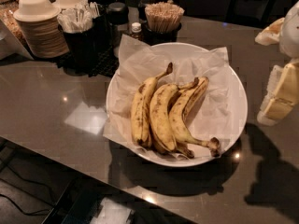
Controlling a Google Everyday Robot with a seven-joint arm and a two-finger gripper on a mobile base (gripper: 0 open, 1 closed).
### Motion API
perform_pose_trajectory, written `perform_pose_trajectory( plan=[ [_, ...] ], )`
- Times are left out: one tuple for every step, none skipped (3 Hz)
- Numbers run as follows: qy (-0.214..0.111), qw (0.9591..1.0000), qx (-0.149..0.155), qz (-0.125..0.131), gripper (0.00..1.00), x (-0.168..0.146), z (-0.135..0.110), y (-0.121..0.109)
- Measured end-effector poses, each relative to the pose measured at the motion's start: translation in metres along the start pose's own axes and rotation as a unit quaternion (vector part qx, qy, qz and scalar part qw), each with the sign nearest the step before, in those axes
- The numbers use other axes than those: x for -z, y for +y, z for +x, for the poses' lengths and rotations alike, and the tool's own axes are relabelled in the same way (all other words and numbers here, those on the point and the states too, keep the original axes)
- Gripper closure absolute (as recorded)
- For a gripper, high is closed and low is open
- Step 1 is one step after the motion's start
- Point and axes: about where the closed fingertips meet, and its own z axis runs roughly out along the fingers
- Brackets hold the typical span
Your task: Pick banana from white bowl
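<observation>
The white bowl [233, 85], wide, shallow and lined with crumpled white paper, sits in the middle of the dark counter. Three speckled yellow bananas lie in it side by side. The banana [183, 113] is the rightmost, strongly curved one, and its blackened stem stub points to the bowl's front right rim. The two straighter bananas [152, 111] lie against its left side. My gripper [279, 97], cream and yellow, hangs at the right edge of the view. It is just right of the bowl's rim, apart from the bowl and the bananas.
A stack of small off-white paper bowls [39, 24] stands at the back left. Behind the bowl are a black holder of wrapped cutlery [79, 22], a cup of wooden stirrers [163, 17] and a small bottle [136, 30]. The counter's front edge [93, 171] runs diagonally below.
</observation>
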Motion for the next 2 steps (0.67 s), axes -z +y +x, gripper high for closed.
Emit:
perform_pose_trajectory(
  plan=[
    [-0.054,0.9985,0.012,-0.004,0.0,0.011,-0.031,0.004],
    [-0.126,0.9915,0.022,-0.023,0.0,0.02,-0.068,0.013]
  ],
)
